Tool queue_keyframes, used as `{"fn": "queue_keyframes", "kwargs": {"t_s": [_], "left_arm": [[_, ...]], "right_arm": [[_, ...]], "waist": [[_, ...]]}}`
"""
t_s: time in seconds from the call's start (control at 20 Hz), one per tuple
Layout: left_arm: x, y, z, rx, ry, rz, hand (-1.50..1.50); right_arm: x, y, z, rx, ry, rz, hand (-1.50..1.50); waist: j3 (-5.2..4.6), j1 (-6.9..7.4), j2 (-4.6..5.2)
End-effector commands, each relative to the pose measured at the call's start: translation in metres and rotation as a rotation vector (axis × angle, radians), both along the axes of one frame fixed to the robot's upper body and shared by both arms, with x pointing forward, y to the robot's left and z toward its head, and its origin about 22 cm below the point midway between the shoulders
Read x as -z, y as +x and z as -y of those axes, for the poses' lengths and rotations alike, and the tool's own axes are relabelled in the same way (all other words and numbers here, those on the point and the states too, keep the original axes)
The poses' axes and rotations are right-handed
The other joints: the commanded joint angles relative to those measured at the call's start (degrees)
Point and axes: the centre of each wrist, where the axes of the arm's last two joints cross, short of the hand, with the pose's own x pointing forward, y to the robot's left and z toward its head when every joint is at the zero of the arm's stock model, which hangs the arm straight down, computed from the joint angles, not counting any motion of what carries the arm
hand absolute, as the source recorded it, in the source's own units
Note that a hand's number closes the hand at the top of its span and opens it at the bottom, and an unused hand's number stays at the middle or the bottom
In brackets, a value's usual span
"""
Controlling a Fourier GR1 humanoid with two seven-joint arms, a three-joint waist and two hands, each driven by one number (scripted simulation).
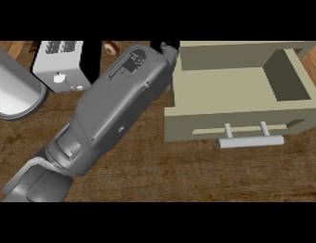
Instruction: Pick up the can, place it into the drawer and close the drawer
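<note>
At nine o'clock on the table [188,175] a big pale cylinder [6,85] stands upright, and just past it, toward eleven, stands a white toaster [57,61]. You cannot pick out the can for certain. The best candidate is a small brown rounded shape [112,46] at the top edge, about twelve o'clock, squeezed between the toaster and the grey forearm [111,109]. So little of it shows that you cannot read its long axis. That forearm runs from seven o'clock up to twelve, and the left hand [167,48] at its end is only a few dark patches at the top edge. You cannot tell whether the fingers are spread, pressed together or pinching anything. If the brown shape is the can, it lies just beside the wrist at the hand's nine o'clock, not between the fingers, and this hand is the nearer one, since your right hand is out of view. The move turns on that sideways offset, so I judge you would have to bring the hand back toward nine before any grasp. At three o'clock the drawer [209,123] stands pulled open, nothing showing in its tray, with its bar handle [251,141] facing you
</note>
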Motion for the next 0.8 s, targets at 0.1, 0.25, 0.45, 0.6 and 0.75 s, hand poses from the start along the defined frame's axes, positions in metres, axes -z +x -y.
{"fn": "queue_keyframes", "kwargs": {"t_s": [0.1,0.25,0.45,0.6,0.75], "left_arm": [[-0.018,-0.002,0.021,-0.019,0.028,-0.009,1.50],[0.002,0.006,0.011,-0.019,0.045,-0.041,1.50],[0.018,-0.006,0.019,-0.023,0.041,-0.076,1.50],[0.022,0.003,0.015,-0.037,0.070,-0.062,1.50],[0.036,0.003,0.011,-0.057,0.107,-0.058,1.50]], "right_arm": [[-0.011,0.013,0.003,-0.007,-0.008,0.004,-1.50],[-0.001,-0.002,0.001,-0.013,-0.004,-0.006,-1.50],[-0.002,0.004,0.001,-0.019,0.002,0.000,-1.50],[-0.008,0.023,-0.007,-0.028,-0.001,0.007,-1.50],[-0.003,0.005,-0.009,-0.023,0.001,-0.016,-1.50]], "waist": [[0.03,-0.56,0.18],[0.05,-0.88,0.15],[0.05,-1.14,-0.01],[0.05,-1.66,0.64],[0.06,-1.96,0.39]]}}
